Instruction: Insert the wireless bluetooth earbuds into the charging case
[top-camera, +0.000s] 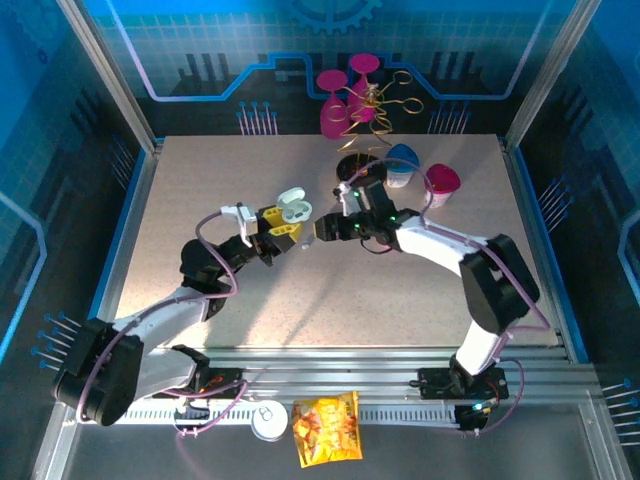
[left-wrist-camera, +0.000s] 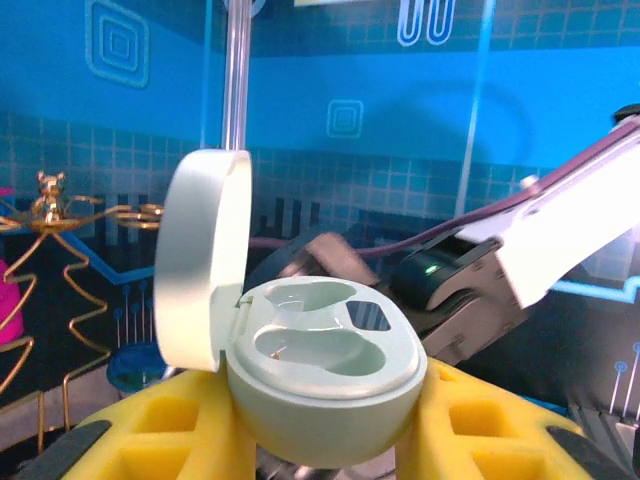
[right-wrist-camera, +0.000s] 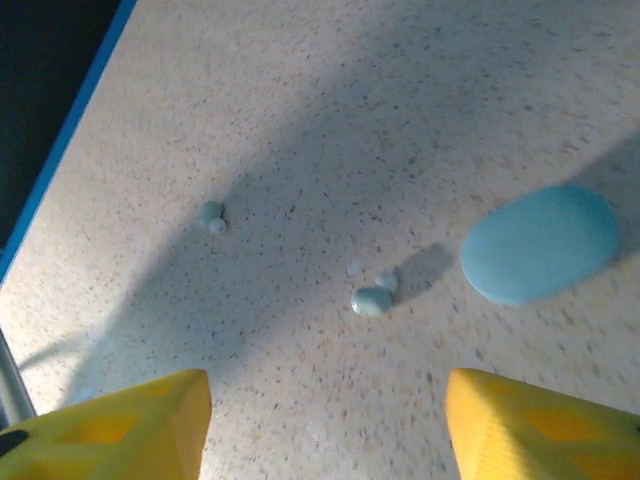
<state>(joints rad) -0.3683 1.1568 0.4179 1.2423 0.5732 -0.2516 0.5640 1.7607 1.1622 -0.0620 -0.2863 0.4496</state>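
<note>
Two tiny pale blue-green pebble-like plastic earbuds (right-wrist-camera: 372, 301) lie loose on the speckled beige table (right-wrist-camera: 330, 90), out of the pale mint, rounded plastic charging case (left-wrist-camera: 325, 375). In the right wrist view they are well apart from each other. The nearer one has a small white bit just beside it, and a smooth pale blue pill-shaped closed case (right-wrist-camera: 540, 243) rests near it on the same surface. The mint charging case is off the table. Its lid stands hinged upright at one side and both moulded wells are empty (a dark patch shows beside the wells, and I cannot tell what it is). The left gripper (top-camera: 283, 228) is clenched on the charging case, with a yellow finger pressed against each side of its lower shell. The right gripper (top-camera: 322, 232) is just to the right of the charging case. Its yellow fingers (right-wrist-camera: 120, 425) are spread apart above the table with nothing between them, and the earbuds lie beyond their tips. Past the charging case, at the far edge of the table, stand two magenta plastic goblets (top-camera: 335, 108) with a gold wire ornament (top-camera: 376, 105) beside them. To the far right of the charging case sit a blue cup (top-camera: 402, 165) and a pink cup (top-camera: 441, 185). On the near side of the charging case, past the arm bases, lie a yellow-and-orange snack packet (top-camera: 325, 428) and a small white disc (top-camera: 268, 420).
</note>
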